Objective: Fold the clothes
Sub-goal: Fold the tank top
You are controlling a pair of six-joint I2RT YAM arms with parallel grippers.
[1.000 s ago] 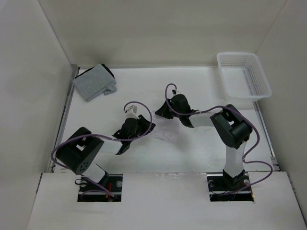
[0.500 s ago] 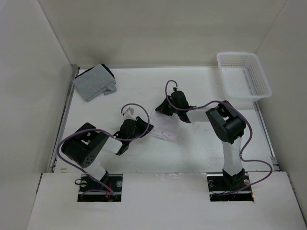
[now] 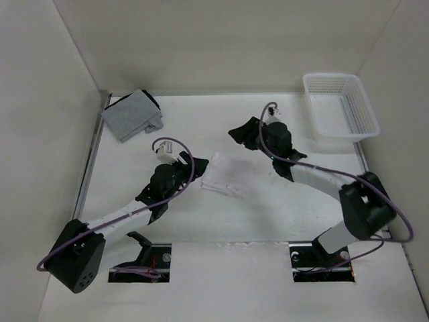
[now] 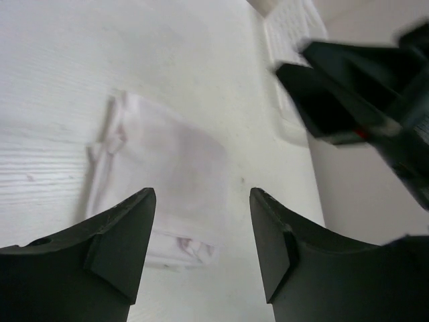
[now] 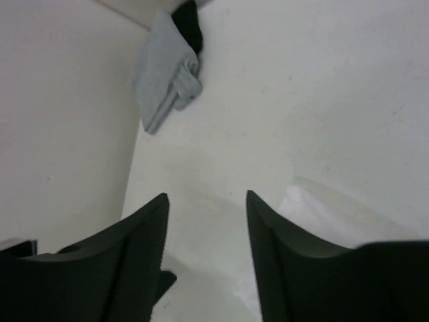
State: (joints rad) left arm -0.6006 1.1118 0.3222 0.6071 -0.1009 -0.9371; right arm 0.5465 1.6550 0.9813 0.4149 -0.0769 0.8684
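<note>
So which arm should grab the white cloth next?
Probably left: the left gripper, open, faces the white garment lying just ahead. The right gripper points toward the grey cloth stack.

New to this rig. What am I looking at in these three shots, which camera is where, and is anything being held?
Two small robot arms are bolted at the table's near edge: left arm, right arm. The wide picture looks down from above and behind them; the other two come from a camera on each wrist, looking out between that arm's own black jaws. On the table lie a thin white garment, folded small, a grey cloth stack in the far left corner and a white basket far right. Both pairs of jaws stand open and hold nothing; the garment lies flat between the arms.
</note>
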